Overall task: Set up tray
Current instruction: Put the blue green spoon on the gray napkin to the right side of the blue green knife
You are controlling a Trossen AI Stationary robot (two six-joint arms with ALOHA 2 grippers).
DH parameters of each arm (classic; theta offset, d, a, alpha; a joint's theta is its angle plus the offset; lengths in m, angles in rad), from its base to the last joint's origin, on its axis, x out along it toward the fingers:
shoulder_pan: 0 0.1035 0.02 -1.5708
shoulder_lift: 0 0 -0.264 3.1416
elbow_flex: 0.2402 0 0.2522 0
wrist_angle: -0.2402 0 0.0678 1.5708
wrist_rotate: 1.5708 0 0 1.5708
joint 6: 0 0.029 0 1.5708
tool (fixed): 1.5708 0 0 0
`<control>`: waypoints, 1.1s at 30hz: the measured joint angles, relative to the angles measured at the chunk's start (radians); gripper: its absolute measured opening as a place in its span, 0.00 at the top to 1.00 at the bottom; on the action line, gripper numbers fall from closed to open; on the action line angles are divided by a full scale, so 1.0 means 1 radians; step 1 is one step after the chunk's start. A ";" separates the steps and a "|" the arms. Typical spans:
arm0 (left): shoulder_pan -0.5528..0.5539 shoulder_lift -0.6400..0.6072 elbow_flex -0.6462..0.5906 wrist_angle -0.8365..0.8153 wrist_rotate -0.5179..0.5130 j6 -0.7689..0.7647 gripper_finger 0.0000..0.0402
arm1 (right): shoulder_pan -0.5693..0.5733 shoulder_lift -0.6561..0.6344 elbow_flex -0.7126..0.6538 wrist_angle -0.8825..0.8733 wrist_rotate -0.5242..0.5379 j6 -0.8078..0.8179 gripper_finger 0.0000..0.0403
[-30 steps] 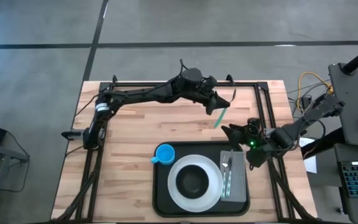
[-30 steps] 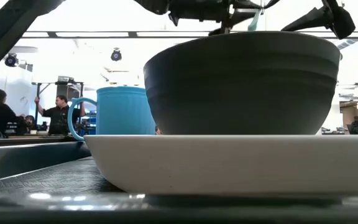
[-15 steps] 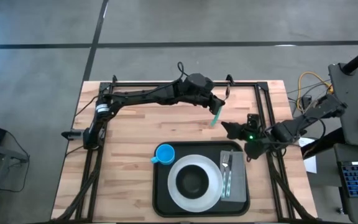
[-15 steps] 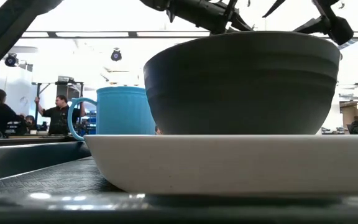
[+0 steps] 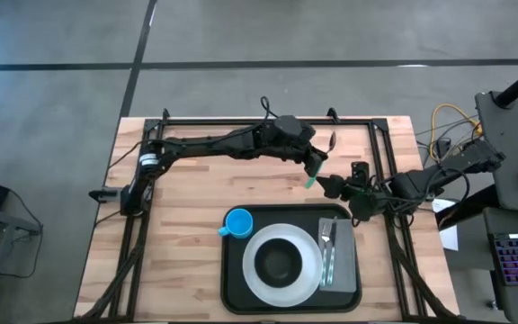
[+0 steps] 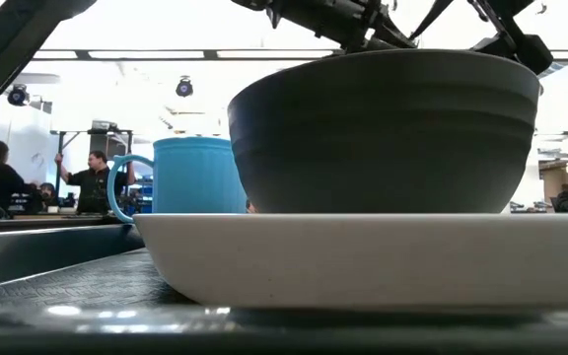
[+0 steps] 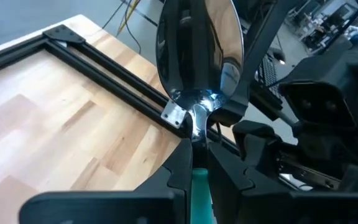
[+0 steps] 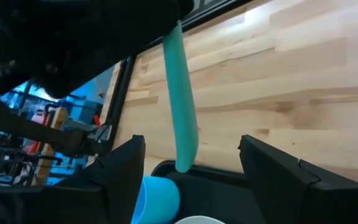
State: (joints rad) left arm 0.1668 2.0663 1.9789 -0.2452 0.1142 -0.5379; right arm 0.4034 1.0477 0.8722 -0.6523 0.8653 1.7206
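Observation:
My left gripper [image 5: 316,160] is shut on a spoon above the bare wood beyond the tray. The spoon's shiny bowl [image 7: 197,43] sticks out past the fingers, and its teal handle [image 5: 312,175] slants down toward the tray. My right gripper [image 5: 333,187] is open beside the handle's free end [image 8: 182,163], with one finger on either side of it and neither touching. The black tray [image 5: 227,270] lies near the front edge. It carries a white plate [image 5: 306,279] with a dark bowl [image 5: 279,262] on it, a blue cup [image 5: 238,222] and a grey napkin [image 5: 342,270]. My left gripper pinches the spoon between its two fingers where the teal handle meets the metal neck [image 7: 197,163]. The spoon is lifted clear of the table. Its bowl points onward past the fingertips, and the handle hangs slanting down below the gripper [image 8: 178,93].
A fork [image 5: 326,238] lies on the napkin at the tray's right side. A black frame [image 5: 380,153] runs along the table's far and right edges. Open wood lies left of the tray. In the low view the bowl [image 6: 383,128], plate [image 6: 363,256] and cup [image 6: 190,177] block the scene.
My left gripper has tipped downward and gone a little toward the near edge with the spoon, whose teal handle now hangs steeper. My right gripper has stayed open, rolled, and moved toward the table's left and far side, up to the handle's free end.

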 joint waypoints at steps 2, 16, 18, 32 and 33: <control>-0.010 0.000 0.000 0.002 -0.024 0.002 0.96 | -0.005 0.000 0.000 0.001 0.000 0.000 0.39; -0.033 0.003 0.000 0.101 0.051 0.013 0.96 | -0.009 0.010 0.000 0.031 0.001 -0.101 0.41; -0.034 0.003 0.000 0.116 0.065 0.013 0.96 | -0.010 0.010 0.000 0.039 0.001 -0.106 0.41; -0.037 0.004 -0.010 0.107 0.064 0.056 0.96 | -0.009 0.009 0.000 0.060 0.000 -0.103 0.66; -0.037 0.004 -0.011 0.107 0.064 0.057 0.96 | -0.009 0.009 0.000 0.060 0.000 -0.102 0.69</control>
State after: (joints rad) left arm 0.1295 2.0705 1.9682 -0.1383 0.1780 -0.4805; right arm 0.3943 1.0565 0.8726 -0.5922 0.8658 1.6188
